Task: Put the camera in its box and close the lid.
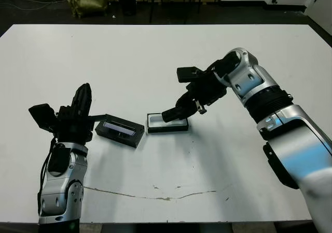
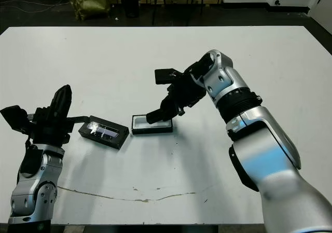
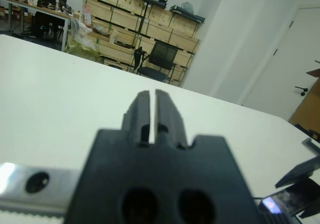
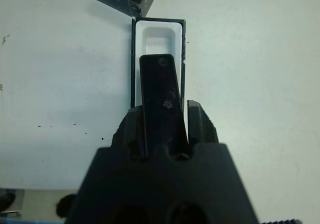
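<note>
Beside the box (image 1: 167,123), the lid (image 1: 120,130) lies.

Black camera (image 4: 159,97); box (image 4: 159,34) black outside, white lining; lid (image 1: 120,130) black with glossy bluish-grey strip; table (image 1: 155,56) white, thin dark scratch line near front edge.

The box (image 1: 167,123) sits near the middle of the table (image 1: 155,62) — the landmark here. Just left of the box lies the lid (image 1: 120,131), angled, one corner close to the box's left end. Over the box's right half, the right gripper (image 4: 162,129) holds the camera (image 4: 161,92) between its fingers, tilted above the tray. Well left of the box — beyond the lid — stands the left gripper (image 1: 81,102).
</note>
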